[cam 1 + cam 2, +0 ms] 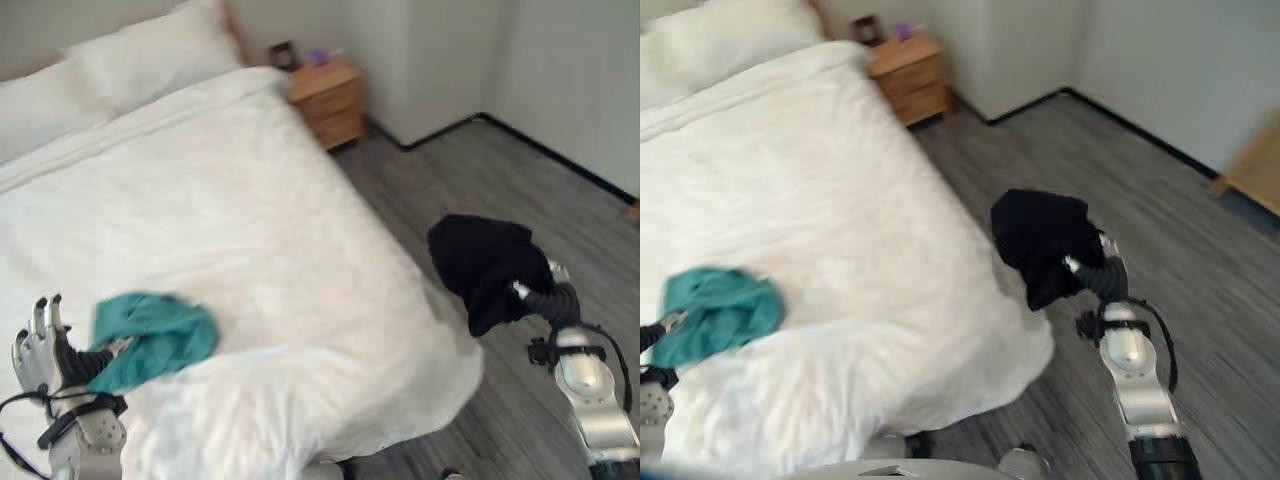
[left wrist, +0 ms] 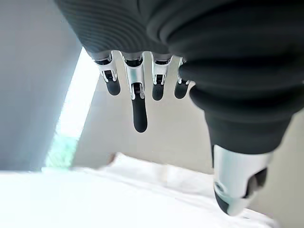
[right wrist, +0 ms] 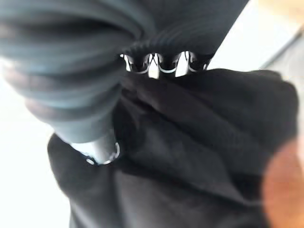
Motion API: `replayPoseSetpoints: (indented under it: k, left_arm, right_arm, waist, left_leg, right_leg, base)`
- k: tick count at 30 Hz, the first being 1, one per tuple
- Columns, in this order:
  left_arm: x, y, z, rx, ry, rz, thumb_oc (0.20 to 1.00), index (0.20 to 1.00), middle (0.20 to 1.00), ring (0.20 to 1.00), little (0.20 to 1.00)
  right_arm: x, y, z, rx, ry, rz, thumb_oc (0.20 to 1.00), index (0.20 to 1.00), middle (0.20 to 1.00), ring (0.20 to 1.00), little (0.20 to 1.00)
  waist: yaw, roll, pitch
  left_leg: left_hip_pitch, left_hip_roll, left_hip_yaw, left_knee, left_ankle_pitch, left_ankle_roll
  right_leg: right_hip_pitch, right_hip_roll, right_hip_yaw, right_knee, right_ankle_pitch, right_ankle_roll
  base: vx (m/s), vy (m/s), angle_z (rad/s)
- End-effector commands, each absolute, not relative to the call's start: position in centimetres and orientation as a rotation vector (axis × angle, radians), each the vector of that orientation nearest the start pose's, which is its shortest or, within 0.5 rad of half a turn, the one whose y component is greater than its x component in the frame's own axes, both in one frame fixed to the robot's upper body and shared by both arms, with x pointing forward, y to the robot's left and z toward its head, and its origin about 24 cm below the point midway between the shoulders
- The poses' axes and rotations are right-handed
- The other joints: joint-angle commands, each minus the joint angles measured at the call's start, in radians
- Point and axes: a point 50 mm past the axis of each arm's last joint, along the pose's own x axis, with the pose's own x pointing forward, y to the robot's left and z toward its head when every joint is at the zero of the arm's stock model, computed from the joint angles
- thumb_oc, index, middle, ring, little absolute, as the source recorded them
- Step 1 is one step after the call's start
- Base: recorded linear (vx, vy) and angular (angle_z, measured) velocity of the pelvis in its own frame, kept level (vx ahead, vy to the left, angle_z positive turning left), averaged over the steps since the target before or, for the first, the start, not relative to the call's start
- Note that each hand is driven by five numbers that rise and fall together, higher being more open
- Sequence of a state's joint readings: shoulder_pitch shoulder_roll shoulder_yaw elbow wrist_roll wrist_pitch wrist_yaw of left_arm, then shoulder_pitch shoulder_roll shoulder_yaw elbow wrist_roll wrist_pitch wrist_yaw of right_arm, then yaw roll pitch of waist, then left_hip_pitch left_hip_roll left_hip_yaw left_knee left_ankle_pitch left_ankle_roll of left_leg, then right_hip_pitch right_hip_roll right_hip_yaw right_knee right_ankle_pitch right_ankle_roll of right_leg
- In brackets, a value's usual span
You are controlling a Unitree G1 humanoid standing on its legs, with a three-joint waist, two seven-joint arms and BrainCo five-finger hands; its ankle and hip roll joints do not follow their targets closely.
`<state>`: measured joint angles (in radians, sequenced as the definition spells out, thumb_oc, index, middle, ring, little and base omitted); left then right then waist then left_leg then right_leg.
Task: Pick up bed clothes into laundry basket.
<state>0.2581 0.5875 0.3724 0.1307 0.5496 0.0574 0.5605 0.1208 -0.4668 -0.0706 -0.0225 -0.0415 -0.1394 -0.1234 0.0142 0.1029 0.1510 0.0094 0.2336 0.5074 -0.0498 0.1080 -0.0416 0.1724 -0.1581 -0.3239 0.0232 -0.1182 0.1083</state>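
- Left eye view has the right hand (image 1: 535,290) off the bed's right edge, above the grey floor (image 1: 520,170), with a black garment (image 1: 485,265) bunched over it; the fingers are buried in the cloth, so their grasp cannot be told there
- Right wrist view, from close up, shows the knuckles going down into the black folds and the thumb pressed against them, fingertips hidden
- Teal garment (image 1: 155,338) lies crumpled on the white bed (image 1: 230,200) near its foot, just beside the left hand (image 1: 40,345), which stands at the bed's lower left edge with its fingers straight and pointing up, nothing in them
- Left wrist view confirms this: straight fingers (image 2: 138,109) and the thumb well apart, empty air between, white bedding beyond
- Right eye view shows more of the right arm and a pale wooden corner at the far right edge
- Both eye views show a wooden nightstand (image 1: 328,100) by the pillows (image 1: 150,55)
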Motion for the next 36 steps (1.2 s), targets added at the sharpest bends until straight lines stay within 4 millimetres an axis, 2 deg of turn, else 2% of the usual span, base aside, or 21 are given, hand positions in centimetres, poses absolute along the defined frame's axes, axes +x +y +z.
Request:
replayPoseSetpoints:
  k: [1, 3, 5, 6, 9, 10, 11, 14, 15, 16, 17, 20, 22, 24, 25, 26, 27, 30, 32, 36]
  left_arm:
    - [19.6, 38.4, 11.3, 1.412, 0.026, 0.857, 1.0, 1.0, 1.0, 1.0, 1.0]
    - [20.8, 38.8, 12.0, 1.466, 0.042, 0.84, 1.0, 1.0, 1.0, 1.0, 1.0]
    - [22.1, 39.1, 12.6, 1.512, 0.055, 0.83, 1.0, 1.0, 1.0, 1.0, 1.0]
    - [23.2, 39.0, 13.3, 1.562, 0.05, 0.809, 1.0, 1.0, 1.0, 1.0, 1.0]
    - [24.4, 38.8, 13.9, 1.597, 0.045, 0.788, 1.0, 1.0, 1.0, 1.0, 1.0]
    - [25.5, 38.9, 14.3, 1.626, 0.059, 0.775, 1.0, 1.0, 1.0, 1.0, 1.0]
    - [25.6, 38.9, 14.3, 1.627, 0.056, 0.774, 1.0, 1.0, 1.0, 1.0, 1.0]
    - [26.4, 39.6, 15.4, 1.665, 0.083, 0.774, 1.0, 1.0, 1.0, 1.0, 1.0]
    - [26.4, 39.7, 15.3, 1.667, 0.097, 0.771, 1.0, 1.0, 1.0, 1.0, 1.0]
    - [26.6, 40.0, 15.3, 1.663, 0.118, 0.78, 1.0, 1.0, 1.0, 1.0, 1.0]
    - [26.6, 40.0, 15.4, 1.664, 0.118, 0.782, 1.0, 1.0, 1.0, 1.0, 1.0]
    - [25.7, 40.5, 13.2, 1.649, 0.205, 0.757, 1.0, 1.0, 1.0, 1.0, 1.0]
    - [25.0, 40.5, 11.2, 1.616, 0.275, 0.722, 1.0, 1.0, 1.0, 1.0, 1.0]
    - [24.8, 40.4, 10.4, 1.602, 0.3, 0.705, 1.0, 1.0, 1.0, 1.0, 1.0]
    - [24.1, 40.4, 8.5, 1.569, 0.382, 0.672, 1.0, 1.0, 1.0, 1.0, 1.0]
    - [24.1, 40.4, 8.4, 1.567, 0.382, 0.673, 1.0, 1.0, 1.0, 1.0, 1.0]
    - [23.5, 40.5, 7.2, 1.538, 0.44, 0.656, 1.0, 1.0, 1.0, 1.0, 1.0]
    - [22.6, 40.5, 6.0, 1.51, 0.49, 0.647, 1.0, 1.0, 1.0, 1.0, 1.0]
    - [22.3, 40.4, 6.0, 1.5, 0.478, 0.644, 1.0, 1.0, 1.0, 1.0, 1.0]
    - [22.2, 40.3, 8.5, 1.523, 0.362, 0.696, 1.0, 1.0, 1.0, 1.0, 1.0]
  right_arm:
    - [23.1, -25.1, 8.6, -0.502, -0.207, -0.148, 0.2, 0.2, 0.2, 0.2, 0.2]
    - [22.6, -25.1, 7.9, -0.489, -0.179, -0.143, 0.2, 0.2, 0.2, 0.2, 0.2]
    - [22.1, -25.1, 7.5, -0.478, -0.163, -0.136, 0.2, 0.2, 0.2, 0.2, 0.2]
    - [21.6, -25.2, 7.0, -0.463, -0.146, -0.139, 0.2, 0.2, 0.2, 0.2, 0.2]
    - [21.1, -25.3, 6.5, -0.456, -0.122, -0.146, 0.2, 0.2, 0.2, 0.2, 0.2]
    - [20.6, -25.2, 6.1, -0.442, -0.103, -0.144, 0.2, 0.2, 0.2, 0.2, 0.2]
    - [20.6, -25.2, 6.1, -0.441, -0.103, -0.147, 0.2, 0.2, 0.2, 0.2, 0.2]
    - [20.4, -24.5, 5.8, -0.416, -0.094, -0.12, 0.2, 0.2, 0.2, 0.2, 0.2]
    - [20.6, -24.2, 5.8, -0.41, -0.103, -0.11, 0.2, 0.2, 0.2, 0.2, 0.2]
    - [21.3, -23.6, 6.2, -0.393, -0.131, -0.097, 0.2, 0.2, 0.2, 0.2, 0.2]
    - [21.3, -23.5, 6.2, -0.391, -0.132, -0.096, 0.2, 0.2, 0.2, 0.2, 0.2]
    - [21.6, -23.2, 6.3, -0.386, -0.142, -0.097, 0.2, 0.2, 0.2, 0.2, 0.2]
    - [21.8, -23.3, 6.5, -0.381, -0.149, -0.109, 0.2, 0.2, 0.2, 0.2, 0.2]
    - [21.8, -23.3, 6.6, -0.384, -0.149, -0.108, 0.2, 0.2, 0.2, 0.2, 0.2]
    - [22.0, -23.5, 6.7, -0.393, -0.149, -0.11, 0.2, 0.2, 0.2, 0.2, 0.2]
    - [22.0, -23.5, 6.8, -0.394, -0.149, -0.11, 0.2, 0.2, 0.2, 0.2, 0.2]
    - [22.3, -23.6, 7.0, -0.398, -0.156, -0.113, 0.2, 0.2, 0.2, 0.2, 0.2]
    - [22.8, -23.5, 7.3, -0.401, -0.163, -0.113, 0.2, 0.2, 0.2, 0.2, 0.2]
    - [22.8, -23.6, 7.2, -0.399, -0.157, -0.119, 0.2, 0.2, 0.2, 0.2, 0.2]
    - [22.6, -24.1, 6.8, -0.421, -0.131, -0.13, 0.2, 0.2, 0.2, 0.2, 0.2]
  waist:
    - [-0.097, -0.026, -0.033]
    - [-0.127, -0.026, -0.046]
    - [-0.143, -0.035, -0.05]
    - [-0.166, -0.051, -0.053]
    - [-0.188, -0.072, -0.068]
    - [-0.208, -0.102, -0.083]
    - [-0.206, -0.104, -0.083]
    - [-0.235, -0.153, -0.082]
    - [-0.25, -0.166, -0.074]
    - [-0.264, -0.194, -0.058]
    - [-0.262, -0.193, -0.061]
    - [-0.262, -0.204, -0.059]
    - [-0.238, -0.213, -0.041]
    - [-0.232, -0.213, -0.035]
    - [-0.225, -0.213, -0.02]
    - [-0.224, -0.211, -0.019]
    - [-0.218, -0.211, -0.006]
    - [-0.202, -0.207, 0.006]
    - [-0.185, -0.202, 0.011]
    - [-0.164, -0.185, 0.012]
  left_leg:
    - [-0.008, 0.062, 0.014, 0.002, 0.072, -0.143]
    - [-0.003, 0.07, 0.042, -0.019, 0.09, -0.148]
    - [-0.029, 0.064, 0.017, -0.022, 0.098, -0.149]
    - [-0.051, 0.055, 0.004, -0.024, 0.086, -0.139]
    - [-0.052, 0.045, 0.01, -0.023, 0.072, -0.124]
    - [-0.047, 0.031, 0.026, -0.024, 0.056, -0.111]
    - [-0.048, 0.03, 0.026, -0.024, 0.056, -0.11]
    - [-0.047, 0.019, 0.057, -0.034, 0.024, -0.092]
    - [-0.045, 0.023, 0.079, -0.035, 0.02, -0.095]
    - [-0.056, 0.05, 0.135, -0.034, 0.035, -0.108]
    - [-0.058, 0.052, 0.138, -0.034, 0.037, -0.109]
    - [-0.072, 0.074, 0.191, -0.031, 0.042, -0.112]
    - [-0.078, 0.074, 0.2, -0.026, 0.046, -0.112]
    - [-0.08, 0.069, 0.194, -0.027, 0.047, -0.11]
    - [-0.085, 0.068, 0.195, -0.025, 0.051, -0.11]
    - [-0.085, 0.068, 0.196, -0.026, 0.05, -0.11]
    - [-0.095, 0.069, 0.198, -0.024, 0.055, -0.11]
    - [-0.107, 0.069, 0.199, -0.024, 0.059, -0.11]
    - [-0.109, 0.068, 0.192, -0.025, 0.06, -0.112]
    - [-0.097, 0.066, 0.172, -0.026, 0.06, -0.117]
  right_leg:
    - [0.03, -0.032, -0.005, -0.043, -0.011, 0.029]
    - [0.043, -0.021, -0.018, -0.073, -0.004, 0.032]
    - [0.045, -0.008, 0.0, -0.093, 0.004, 0.026]
    - [0.042, -0.003, 0.008, -0.097, 0.009, 0.033]
    - [0.05, -0.011, -0.003, -0.089, 0.009, 0.04]
    - [0.042, -0.027, -0.008, -0.062, 0.008, 0.05]
    - [0.041, -0.028, -0.008, -0.061, 0.007, 0.051]
    - [-0.043, -0.049, 0.012, 0.044, 0.022, 0.064]
    - [-0.074, -0.048, 0.015, 0.057, 0.049, 0.073]
    - [-0.154, -0.033, 0.025, 0.058, 0.09, 0.079]
    - [-0.159, -0.031, 0.029, 0.058, 0.092, 0.078]
    - [-0.21, -0.008, 0.015, 0.025, 0.113, 0.085]
    - [-0.205, -0.015, 0.002, -0.016, 0.114, 0.082]
    - [-0.198, -0.017, 0.001, -0.031, 0.118, 0.078]
    - [-0.196, -0.02, 0.001, -0.047, 0.122, 0.078]
    - [-0.196, -0.02, 0.002, -0.048, 0.123, 0.078]
    - [-0.2, -0.02, 0.0, -0.059, 0.128, 0.079]
    - [-0.206, -0.018, 0.004, -0.076, 0.139, 0.083]
    - [-0.206, -0.02, 0.006, -0.082, 0.14, 0.081]
    - [-0.182, -0.019, 0.01, -0.098, 0.126, 0.071]
  base:
    - [0.01, 0.158, 0.87]
    - [0.03, 0.143, 0.57]
    - [0.04, 0.205, 0.42]
    - [0.05, 0.179, 0.4]
    - [0.17, 0.235, 0.45]
    - [0.18, 0.212, 0.1]
    - [0.15, 0.196, -0.02]
    - [0.05, 0.1, -0.14]
    - [-0.06, 0.028, -0.3]
    - [-0.07, -0.006, -0.62]
    - [-0.1, -0.013, -0.9]
    - [-0.05, 0.032, -0.59]
    - [-0.01, 0.059, -0.55]
    - [-0.01, 0.038, -0.28]
    - [-0.02, 0.046, -0.03]
    - [-0.06, 0.042, -0.01]
    - [-0.04, 0.015, -0.01]
    - [-0.04, 0.006, -0.13]
    - [0.02, -0.01, -0.12]
    - [0.04, -0.025, 0.06]
